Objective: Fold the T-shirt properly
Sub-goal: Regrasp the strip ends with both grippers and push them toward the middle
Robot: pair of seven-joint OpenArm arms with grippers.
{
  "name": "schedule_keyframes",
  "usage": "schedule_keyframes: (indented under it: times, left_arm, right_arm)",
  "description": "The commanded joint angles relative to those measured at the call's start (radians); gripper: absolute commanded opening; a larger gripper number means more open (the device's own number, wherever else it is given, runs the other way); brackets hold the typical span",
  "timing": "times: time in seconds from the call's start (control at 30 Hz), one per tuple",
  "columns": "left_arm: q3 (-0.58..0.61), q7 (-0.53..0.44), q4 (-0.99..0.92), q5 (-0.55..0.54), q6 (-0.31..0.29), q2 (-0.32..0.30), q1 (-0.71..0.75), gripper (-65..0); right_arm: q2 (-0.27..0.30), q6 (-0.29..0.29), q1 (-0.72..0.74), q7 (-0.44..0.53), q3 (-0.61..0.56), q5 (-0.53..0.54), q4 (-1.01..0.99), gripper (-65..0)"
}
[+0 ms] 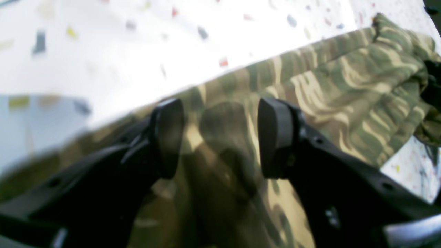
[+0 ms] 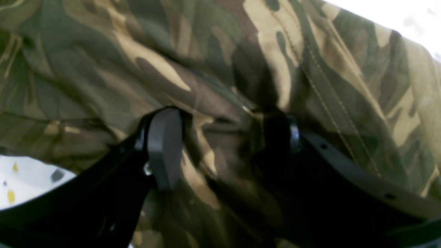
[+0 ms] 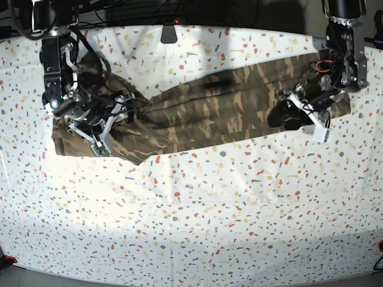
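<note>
The right tool (image 3: 114, 122) stands part open over the bunched end of the T-shirt (image 3: 203, 113), with cloth lying between its pads and no grip closed. The T-shirt stretches in a long band across the far part of the speckled worktop (image 3: 191, 209). The left tool (image 3: 299, 110) stands part open over the opposite end, holding nothing.

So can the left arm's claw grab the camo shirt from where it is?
Probably yes. The left gripper is open right over the T-shirt, with cloth showing between its fingers and nothing else in the way.
</note>
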Motion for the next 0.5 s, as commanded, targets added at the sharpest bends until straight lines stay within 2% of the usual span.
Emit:
schedule_keyframes:
  times: [0.0,0.1,0.2,0.27,0.33,0.47]
  left_arm:
    - [0.005,0.166,-0.059,0.208,0.131,-0.006,0.003,-28.8]
    - [0.005,0.159,-0.088,0.228,0.131,-0.007,-0.037,-28.9]
    - [0.005,0.185,-0.033,0.151,0.127,-0.023,-0.048,-30.1]
    - [0.005,0.237,0.071,0.093,0.127,-0.041,-0.045,-30.1]
    - [0.005,0.280,0.200,0.088,0.129,-0.058,-0.042,-30.1]
    - [0.004,0.378,0.451,0.088,0.201,-0.092,-0.039,-30.1]
  right_arm:
    - [0.011,-0.030,0.019,-0.045,0.003,-0.057,-0.022,-28.1]
    - [0.012,-0.030,0.051,-0.054,0.003,-0.057,-0.028,-28.1]
    - [0.012,-0.030,0.058,-0.056,0.003,-0.056,-0.028,-28.1]
    - [0.012,-0.029,0.058,-0.066,0.003,-0.056,-0.028,-28.1]
    - [0.012,-0.029,0.057,-0.072,0.003,-0.056,-0.028,-28.1]
    - [0.011,-0.029,0.058,-0.074,0.003,-0.056,-0.028,-28.1]
